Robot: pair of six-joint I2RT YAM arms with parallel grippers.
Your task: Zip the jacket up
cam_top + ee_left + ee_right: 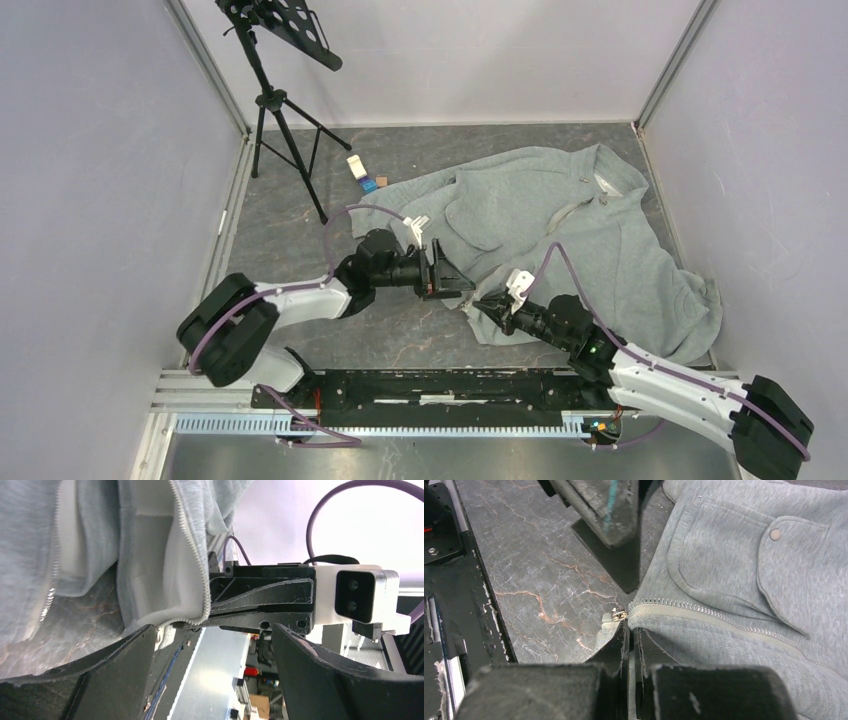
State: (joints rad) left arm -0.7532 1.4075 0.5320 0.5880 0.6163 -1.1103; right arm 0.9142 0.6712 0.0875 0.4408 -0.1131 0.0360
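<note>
Of two black two-finger grippers, the right gripper (487,304) was clenched on the bottom end of the pale zipper (704,611) of one large grey-green fleece jacket (600,240); the left gripper (443,272) stood spread wide beside it.

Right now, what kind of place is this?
Probably a robot lab booth, not a home: plain walls box in a marbled table, left arm and right arm sit along a metal rail, plus a tripod stand.
</note>
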